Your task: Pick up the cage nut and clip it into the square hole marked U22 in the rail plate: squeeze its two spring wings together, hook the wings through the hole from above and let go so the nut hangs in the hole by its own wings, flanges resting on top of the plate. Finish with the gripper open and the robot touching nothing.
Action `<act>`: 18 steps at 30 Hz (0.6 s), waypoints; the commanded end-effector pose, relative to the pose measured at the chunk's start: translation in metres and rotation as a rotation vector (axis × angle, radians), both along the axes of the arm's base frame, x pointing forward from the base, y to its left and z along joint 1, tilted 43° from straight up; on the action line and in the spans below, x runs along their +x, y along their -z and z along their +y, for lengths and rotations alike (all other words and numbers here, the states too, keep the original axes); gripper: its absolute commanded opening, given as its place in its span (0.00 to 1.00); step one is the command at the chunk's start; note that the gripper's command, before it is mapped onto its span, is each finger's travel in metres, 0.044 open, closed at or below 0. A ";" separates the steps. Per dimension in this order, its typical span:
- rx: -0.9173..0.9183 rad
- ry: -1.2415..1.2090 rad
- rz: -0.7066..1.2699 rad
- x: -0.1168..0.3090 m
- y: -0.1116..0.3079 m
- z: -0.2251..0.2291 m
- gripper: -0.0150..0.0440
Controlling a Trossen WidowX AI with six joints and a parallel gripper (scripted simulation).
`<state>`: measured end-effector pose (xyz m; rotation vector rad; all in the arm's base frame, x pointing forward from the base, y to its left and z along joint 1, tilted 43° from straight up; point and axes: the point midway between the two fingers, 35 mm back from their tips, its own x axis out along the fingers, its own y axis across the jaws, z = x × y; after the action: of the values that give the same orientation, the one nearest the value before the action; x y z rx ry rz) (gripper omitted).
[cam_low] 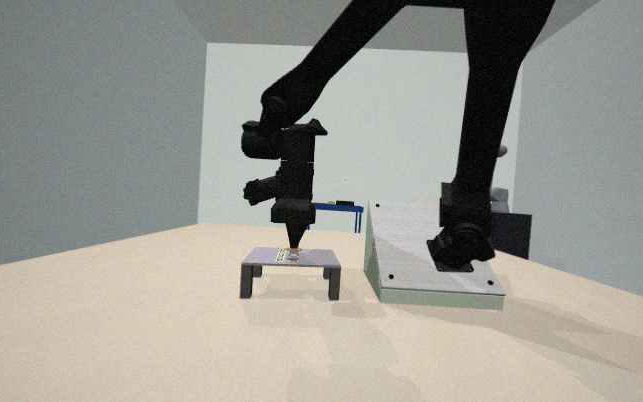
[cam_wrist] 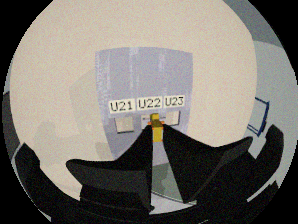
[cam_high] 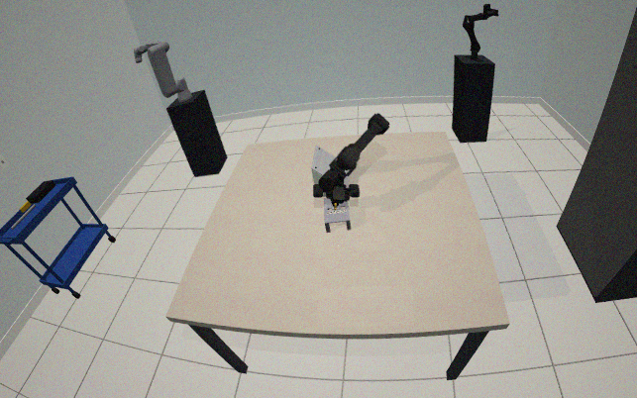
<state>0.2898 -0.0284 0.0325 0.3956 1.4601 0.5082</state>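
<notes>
The rail plate point(cam_high: 342, 218) point(cam_low: 316, 257) point(cam_wrist: 145, 75) stands level on short dark legs, with labels U21, U22 and U23 beside its square holes. My gripper point(cam_high: 335, 203) point(cam_low: 294, 247) point(cam_wrist: 156, 128) points down over the plate and is shut on the cage nut point(cam_low: 287, 248) point(cam_wrist: 157, 134), which shows yellow and orange between the fingertips in the wrist view. The nut is at the U22 hole, just below the U22 label point(cam_wrist: 149, 103), and covers part of that hole. Whether its wings are through the hole is hidden. The U21 hole point(cam_wrist: 124, 125) and the U23 hole point(cam_wrist: 173, 118) hold nothing.
The arm's base is mounted on a sloped grey board point(cam_high: 321, 158) point(cam_low: 409, 250) with a pale green side, beside the rail plate on the wooden table point(cam_high: 341, 277) point(cam_low: 139, 325). A blue cart point(cam_high: 70, 257) stands on the floor beyond the table.
</notes>
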 end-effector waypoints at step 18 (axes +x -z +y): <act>-0.026 0.005 -0.001 0.000 -0.001 0.000 0.29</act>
<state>0.2898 -0.0273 0.0328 0.3835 1.4631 0.4950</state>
